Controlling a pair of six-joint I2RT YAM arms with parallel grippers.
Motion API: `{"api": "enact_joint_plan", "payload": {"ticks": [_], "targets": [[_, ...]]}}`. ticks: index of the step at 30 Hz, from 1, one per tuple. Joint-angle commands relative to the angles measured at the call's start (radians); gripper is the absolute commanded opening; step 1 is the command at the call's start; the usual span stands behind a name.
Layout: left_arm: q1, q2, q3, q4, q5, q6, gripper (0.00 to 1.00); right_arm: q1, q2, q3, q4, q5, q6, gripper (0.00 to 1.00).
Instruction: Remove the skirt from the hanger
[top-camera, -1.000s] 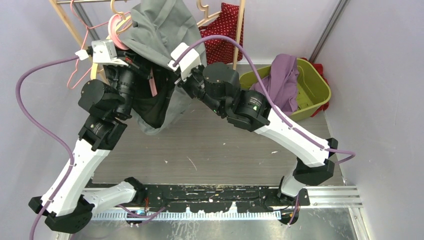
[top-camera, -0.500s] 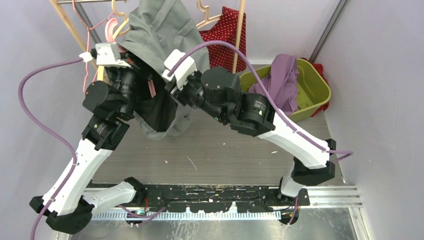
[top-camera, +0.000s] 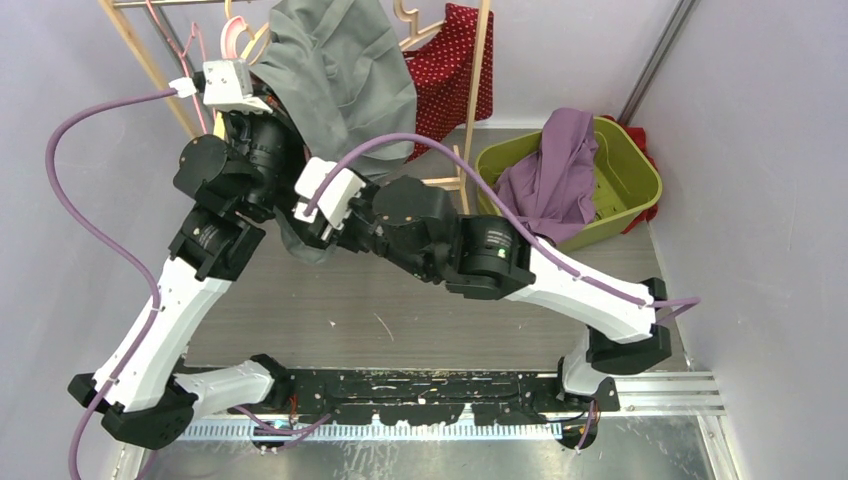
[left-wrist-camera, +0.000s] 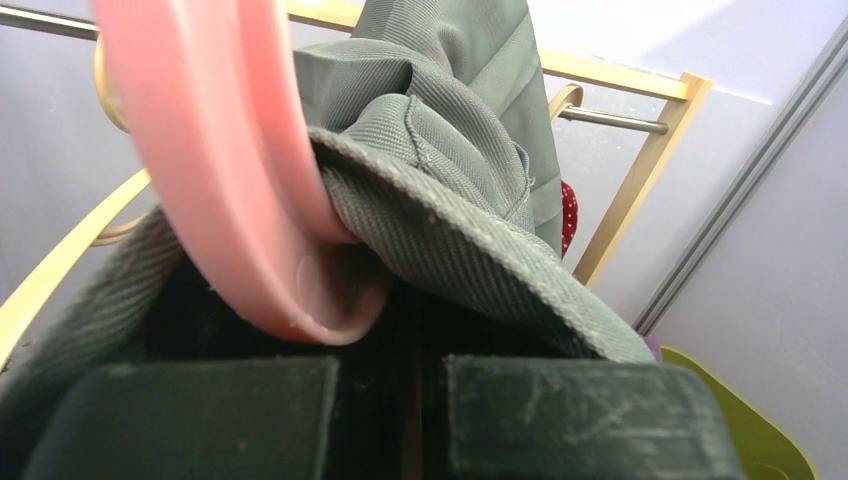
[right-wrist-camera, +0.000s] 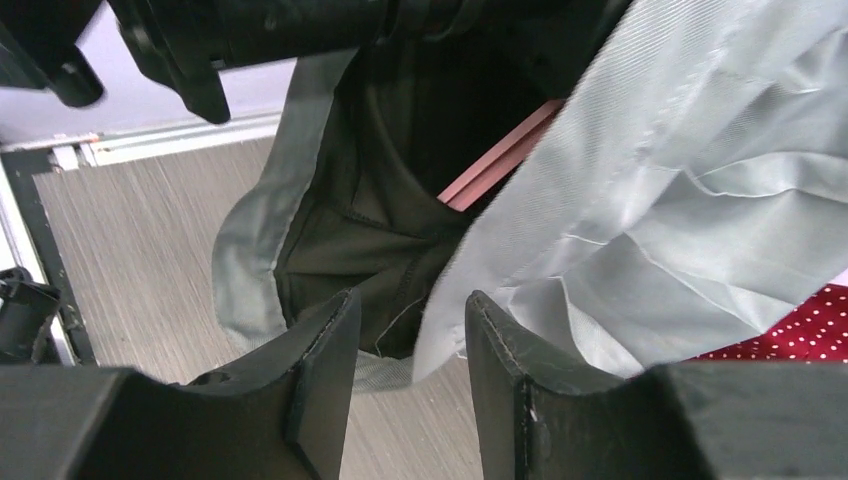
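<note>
The grey skirt (top-camera: 340, 70) hangs from the pink hanger (top-camera: 232, 38) on the rack at the back left. My left gripper (top-camera: 250, 112) is pushed up under the waistband. Its wrist view shows the hanger's rounded end (left-wrist-camera: 300, 290) just above my shut fingers and the ribbed waistband (left-wrist-camera: 450, 230) draped over them, with dark lining running down into the pinch. My right gripper (top-camera: 310, 215) stands open below the skirt. Past the skirt's pale hem (right-wrist-camera: 600, 230), the dark inside and a pink bar of the hanger (right-wrist-camera: 500, 160) show beyond the right gripper (right-wrist-camera: 410, 340), which clamps nothing.
A red dotted garment (top-camera: 455, 60) hangs on a wooden hanger beside the skirt, against the rack's wooden post (top-camera: 478, 70). At the back right stands a green basket (top-camera: 630, 180) with a purple garment (top-camera: 555, 170) spilling over its rim. Walls close in on both sides.
My right gripper has opened, let go of the skirt and moved toward the front. My left gripper has stayed by the rack, holding up the skirt's waistband.
</note>
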Motion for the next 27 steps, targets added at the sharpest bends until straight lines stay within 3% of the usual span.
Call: {"api": "enact_joint_plan", "payload": {"ticks": [1,14,15,20,27], "targets": [[0.008,-0.014,0.056,0.013,0.001,-0.041,0.00,0.003,0.036,-0.015,0.114,0.006,-0.007,0.48],[0.008,-0.045,0.043,-0.009,0.020,-0.058,0.00,-0.021,0.172,0.077,0.187,0.017,-0.081,0.43],[0.009,-0.049,0.042,-0.012,0.019,-0.060,0.00,-0.032,0.175,0.070,0.203,0.017,-0.080,0.41],[0.009,-0.062,0.047,-0.013,0.013,-0.064,0.00,-0.085,0.170,0.025,0.218,0.003,-0.024,0.04],[0.009,-0.052,0.086,0.004,-0.009,-0.039,0.00,-0.128,0.046,-0.226,0.306,-0.122,0.149,0.01]]}}
